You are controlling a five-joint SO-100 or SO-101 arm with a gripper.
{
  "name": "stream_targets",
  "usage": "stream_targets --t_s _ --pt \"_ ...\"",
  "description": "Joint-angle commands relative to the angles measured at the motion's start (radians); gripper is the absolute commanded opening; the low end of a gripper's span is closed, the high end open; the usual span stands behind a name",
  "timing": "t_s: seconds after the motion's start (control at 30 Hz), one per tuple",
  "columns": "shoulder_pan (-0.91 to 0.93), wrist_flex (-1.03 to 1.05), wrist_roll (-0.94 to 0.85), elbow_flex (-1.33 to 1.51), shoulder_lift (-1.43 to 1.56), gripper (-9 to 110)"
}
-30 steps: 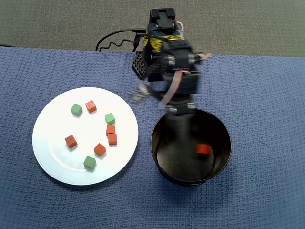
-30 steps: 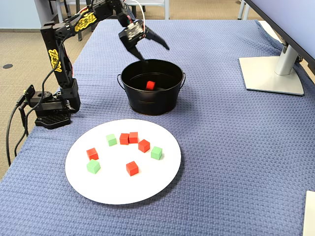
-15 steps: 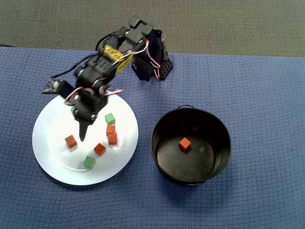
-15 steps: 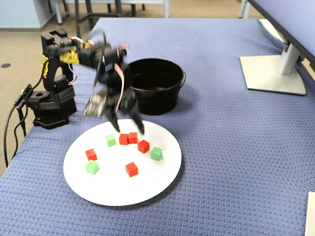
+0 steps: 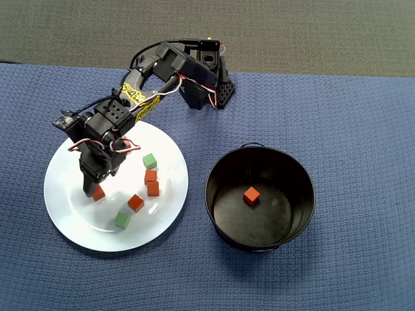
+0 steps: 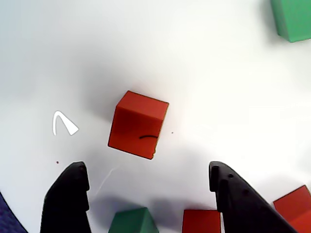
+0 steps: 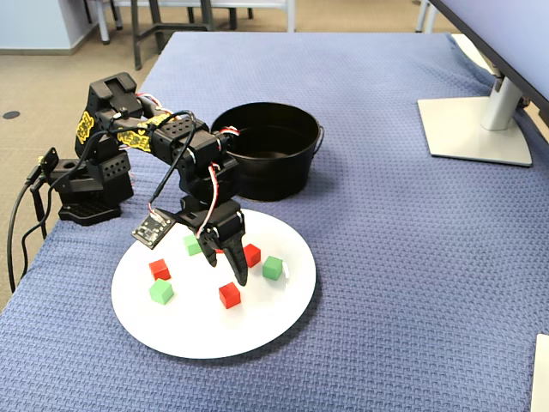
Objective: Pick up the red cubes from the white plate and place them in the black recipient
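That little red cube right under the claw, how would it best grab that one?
From straight above, closing on two opposite flat sides. The red cube lies flat on the white plate, apart from its neighbours, but turned slightly askew to the open gripper, whose fingers stand wider than it. A small wrist twist would probably square them to its faces.

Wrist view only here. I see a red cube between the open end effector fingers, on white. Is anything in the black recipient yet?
Observer: Yes, one red cube lies on the floor of the black recipient.
Operator: Where does that stand from the plate?
Observer: In the overhead view it stands right of the white plate, apart from it, on the blue cloth.
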Motion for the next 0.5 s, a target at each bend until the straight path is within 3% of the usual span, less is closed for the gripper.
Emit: stream_targets --t_s 0.0,0.47 --pt "0.003 0.038 -0.020 -0.118 -0.014 25" --pt "0.046 0.058 0.063 -0.250 -0.130 24"
